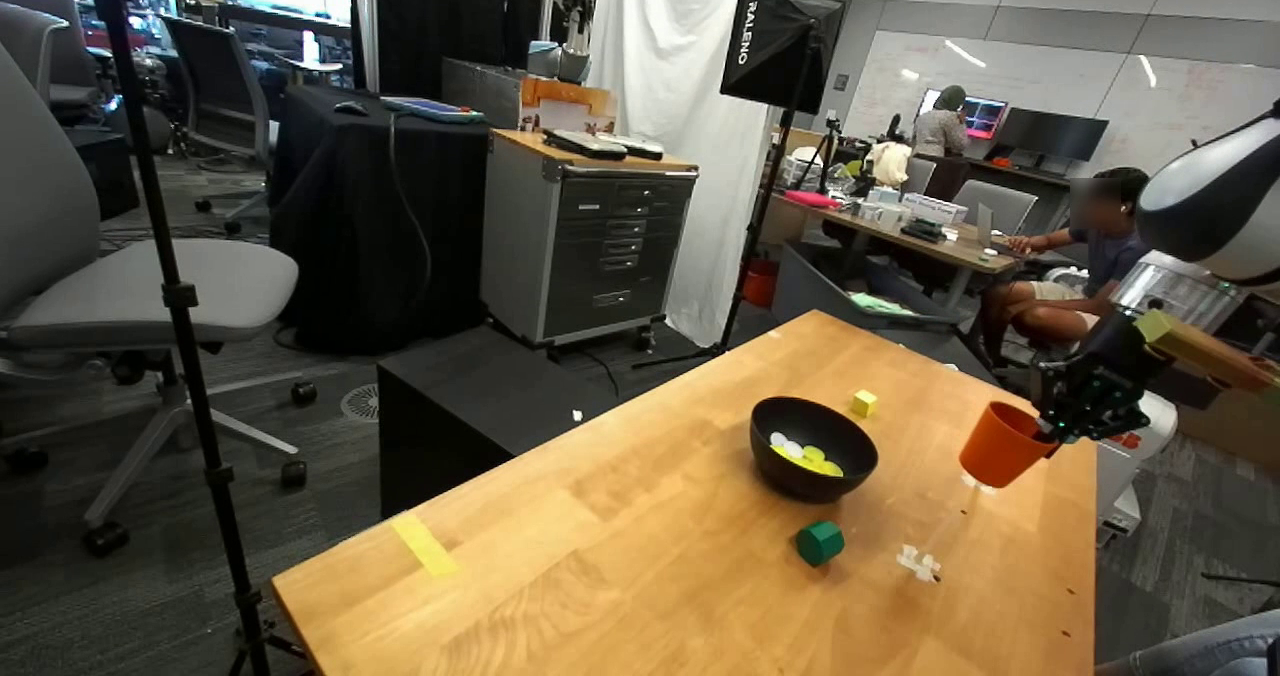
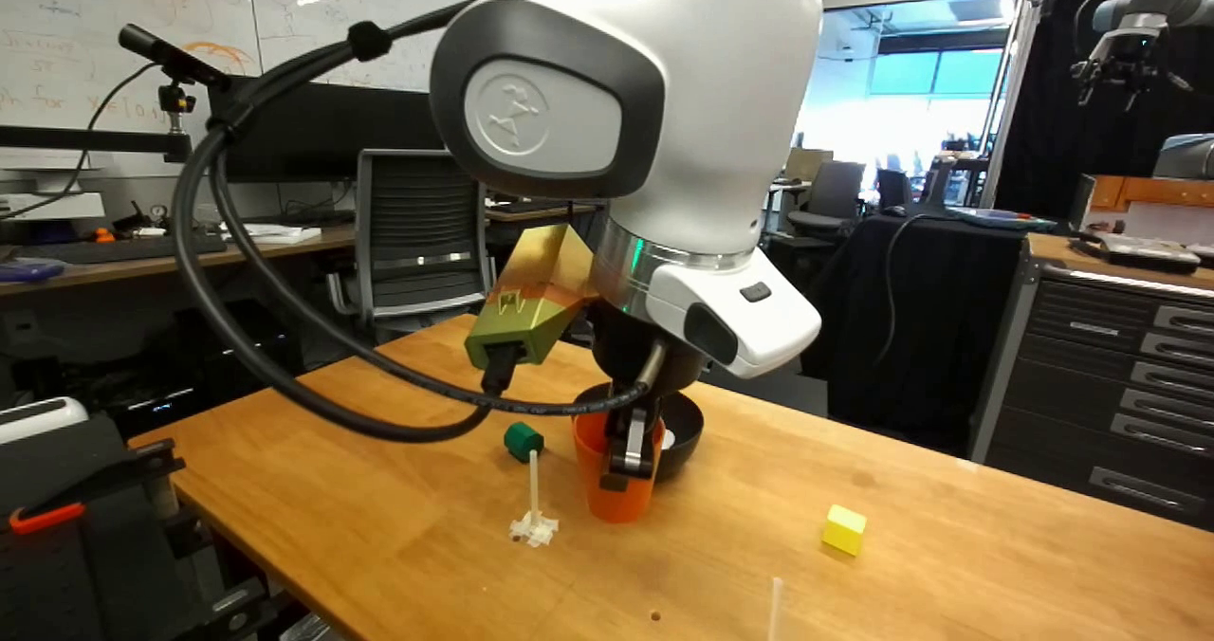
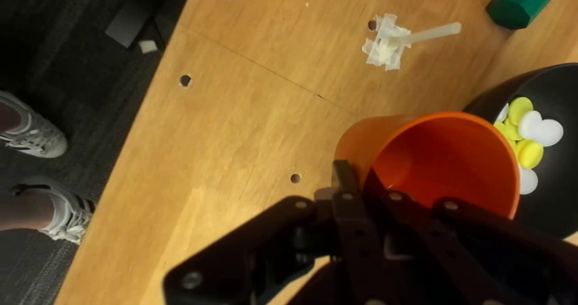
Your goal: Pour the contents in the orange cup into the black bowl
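The orange cup [image 1: 1003, 446] is held above the table, tilted, beside the black bowl; it also shows in an exterior view [image 2: 615, 503] and in the wrist view [image 3: 451, 160]. My gripper [image 1: 1050, 426] is shut on the cup's wall, one finger inside and one outside [image 3: 363, 187]. No pieces show in the visible part of the cup's inside; its near part is hidden by the fingers. The black bowl [image 1: 815, 418] stands on the table, partly behind the cup in the wrist view [image 3: 553, 196]. Pale yellow and white round pieces, the contents [image 1: 805, 456], lie in the bowl [image 3: 530, 154].
A green block [image 1: 820, 543] lies near the bowl, and a yellow cube [image 2: 844, 529] stands on its other side. A thin pale peg [image 2: 534, 485] is taped upright to the table [image 2: 427, 489]. A black cable [image 2: 379, 357] loops beside the arm.
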`<act>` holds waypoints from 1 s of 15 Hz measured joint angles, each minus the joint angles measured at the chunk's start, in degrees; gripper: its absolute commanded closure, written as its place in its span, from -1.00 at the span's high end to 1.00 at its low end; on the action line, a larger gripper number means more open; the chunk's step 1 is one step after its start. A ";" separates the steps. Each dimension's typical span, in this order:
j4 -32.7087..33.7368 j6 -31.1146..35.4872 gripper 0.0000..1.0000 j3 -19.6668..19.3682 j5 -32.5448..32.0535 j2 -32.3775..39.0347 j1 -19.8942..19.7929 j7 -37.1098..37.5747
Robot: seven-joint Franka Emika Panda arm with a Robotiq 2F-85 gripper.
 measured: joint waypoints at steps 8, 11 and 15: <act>11.18 -8.13 -0.90 -4.86 0.14 9.11 2.99 1.52; 14.28 -8.91 -0.90 -5.31 0.14 12.04 2.99 2.64; 16.96 -9.16 -0.88 -5.44 0.14 14.60 3.00 3.56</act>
